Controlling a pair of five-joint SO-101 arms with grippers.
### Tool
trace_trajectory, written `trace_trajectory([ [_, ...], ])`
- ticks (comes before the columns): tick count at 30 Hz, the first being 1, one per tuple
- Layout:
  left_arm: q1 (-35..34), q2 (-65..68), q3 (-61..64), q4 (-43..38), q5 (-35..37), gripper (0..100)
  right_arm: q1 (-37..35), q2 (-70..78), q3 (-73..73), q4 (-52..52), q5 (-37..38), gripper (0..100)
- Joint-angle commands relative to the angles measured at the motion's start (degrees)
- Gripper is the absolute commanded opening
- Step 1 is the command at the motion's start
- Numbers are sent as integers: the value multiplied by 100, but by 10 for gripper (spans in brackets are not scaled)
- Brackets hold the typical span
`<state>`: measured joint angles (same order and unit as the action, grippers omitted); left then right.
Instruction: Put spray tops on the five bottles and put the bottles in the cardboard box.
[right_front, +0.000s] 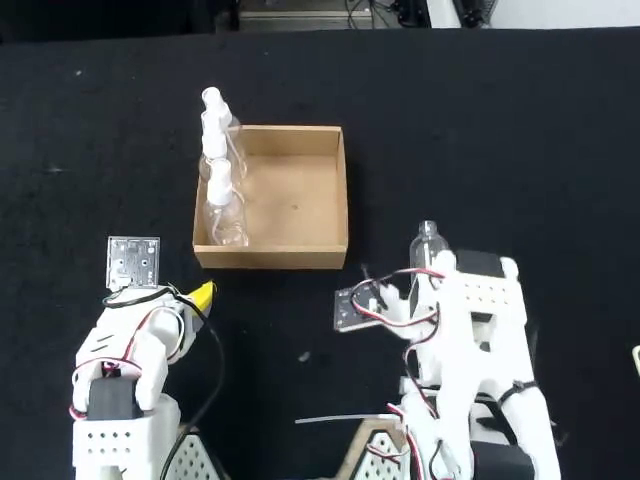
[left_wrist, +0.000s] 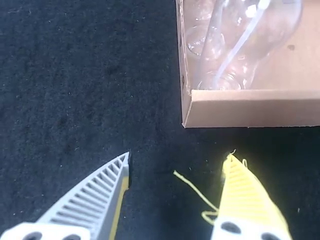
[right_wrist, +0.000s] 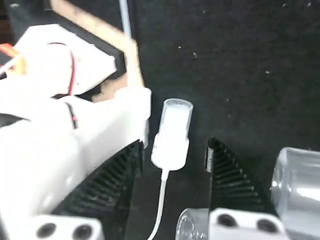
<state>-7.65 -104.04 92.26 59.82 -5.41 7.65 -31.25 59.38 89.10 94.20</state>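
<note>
1. Cardboard walls of the box (right_front: 270, 258) mark the goal at mid-table in the high view. Three capped bottles (right_front: 222, 190) stand in a row along its 9 o'clock wall, probably packed close there to leave room for the other two.
2. The left gripper (left_wrist: 177, 162) hangs over the black cloth (right_front: 500, 120) at about 7 o'clock from the box, just off its near corner. Its grey and yellow fingers are spread and hold nothing. I judge this a parked pose, out of the other arm's way.
3. The right gripper (right_wrist: 174, 144) has its black jaws apart with a spray top (right_wrist: 172, 127) between them, and neither jaw clearly presses on it. The top's thin dip tube trails back toward the wrist.
4. An uncapped bottle (right_front: 427, 243) stands upright at about 4 o'clock from the box, close against the front of the right arm. Upright, its neck faces up to take the tube.
5. By my reading, the step in hand is capping the fourth bottle: the jaws must close on the top, then thread the tube into the neck. The tube looks bendy and could catch on the rim.
</note>
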Motion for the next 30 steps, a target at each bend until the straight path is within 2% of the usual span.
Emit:
trace_trajectory([
  [1, -40, -44, -356, -26, -44, 269, 70, -84, 453, -325, 79, 194],
  [5, -40, -44, -356, -26, -44, 269, 70, -48, 804, -677, 88, 195],
  [11, -40, -44, -356, -26, -44, 269, 97, -40, 1525, -1829, 70, 195],
  [16, -40, -44, -365, -26, -44, 269, 105, -75, 1543, -1881, 62, 190],
  [18, -40, -44, -365, -26, -44, 269, 105, -84, 1508, -1881, 62, 151],
  [20, -40, -44, -365, -26, -44, 269, 97, -84, 1349, -1873, 0, 48],
  [21, -40, -44, -365, -26, -44, 269, 97, -84, 1226, -1846, -167, 5],
  [24, -40, -44, -365, -26, -44, 269, 53, -84, 637, -1635, -905, 38],
  [30, -40, -44, -365, -26, -44, 269, -246, -48, -848, -1116, -2769, 11],
])
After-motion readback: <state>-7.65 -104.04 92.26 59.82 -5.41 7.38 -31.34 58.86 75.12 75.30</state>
